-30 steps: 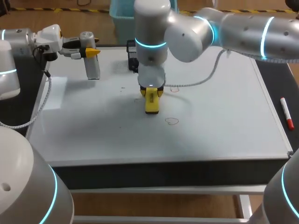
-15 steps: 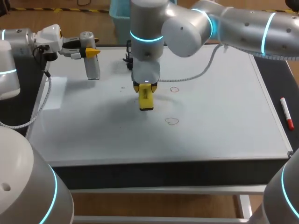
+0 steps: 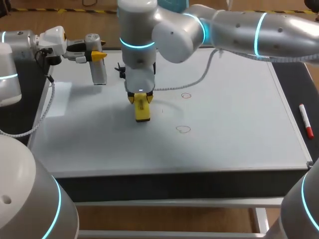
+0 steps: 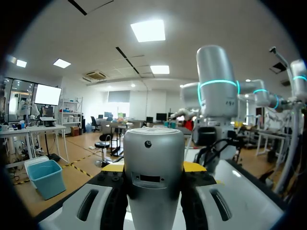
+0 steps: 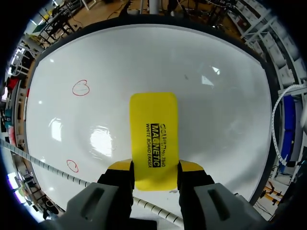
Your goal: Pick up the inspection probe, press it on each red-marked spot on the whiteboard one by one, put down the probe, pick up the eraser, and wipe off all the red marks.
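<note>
Yellow eraser (image 3: 142,113), clamped in the right end effector (image 3: 141,102), is over the whiteboard (image 3: 234,134) left of two red circles (image 3: 184,129). The left end effector (image 3: 94,55) grips the inspection probe (image 3: 98,72) at the far left.

Robotics lab: left arm (image 3: 20,42), right arm (image 3: 239,30), whiteboard (image 3: 224,134) tabletop.

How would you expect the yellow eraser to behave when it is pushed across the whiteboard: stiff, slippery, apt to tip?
The eraser is probably stiff: it shows a straight block shape jutting from the right gripper. It likely slides easily, since the whiteboard looks glossy. Tipping seems unlikely while both fingers clamp its sides.
</note>
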### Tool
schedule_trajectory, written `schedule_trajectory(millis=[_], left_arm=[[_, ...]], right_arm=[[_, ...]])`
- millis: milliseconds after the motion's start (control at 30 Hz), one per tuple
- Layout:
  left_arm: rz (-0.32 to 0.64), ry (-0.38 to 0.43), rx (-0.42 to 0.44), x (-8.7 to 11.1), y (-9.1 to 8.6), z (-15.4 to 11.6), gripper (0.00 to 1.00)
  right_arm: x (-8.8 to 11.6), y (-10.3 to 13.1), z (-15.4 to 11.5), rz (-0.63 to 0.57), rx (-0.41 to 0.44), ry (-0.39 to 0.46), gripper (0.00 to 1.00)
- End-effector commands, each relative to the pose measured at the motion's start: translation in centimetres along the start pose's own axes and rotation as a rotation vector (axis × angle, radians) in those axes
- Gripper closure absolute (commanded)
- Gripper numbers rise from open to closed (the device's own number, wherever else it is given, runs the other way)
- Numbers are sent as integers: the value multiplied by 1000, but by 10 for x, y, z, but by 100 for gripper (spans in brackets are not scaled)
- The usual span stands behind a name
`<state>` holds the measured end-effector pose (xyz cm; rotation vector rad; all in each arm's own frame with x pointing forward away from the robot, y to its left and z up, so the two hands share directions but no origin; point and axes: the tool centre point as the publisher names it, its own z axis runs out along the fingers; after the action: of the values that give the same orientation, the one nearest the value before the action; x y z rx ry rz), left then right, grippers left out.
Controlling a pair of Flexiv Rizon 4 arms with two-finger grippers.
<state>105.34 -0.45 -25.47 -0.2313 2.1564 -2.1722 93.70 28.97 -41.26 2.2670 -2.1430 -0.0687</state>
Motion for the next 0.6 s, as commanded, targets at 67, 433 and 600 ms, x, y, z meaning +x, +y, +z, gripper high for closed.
schedule_trajectory(millis=[67, 433, 600], left_arm=[[-1, -2, -3, 1, -2, 0, 100], [-1, -2, -3, 1, -2, 0, 100], [-1, -2, -3, 1, -2, 0, 100]], right_arm=[[-4, -8, 10, 8, -19, 20, 100], [3, -9, 20, 30, -24, 5, 100], [13, -11, 21, 47, -24, 8, 100]])
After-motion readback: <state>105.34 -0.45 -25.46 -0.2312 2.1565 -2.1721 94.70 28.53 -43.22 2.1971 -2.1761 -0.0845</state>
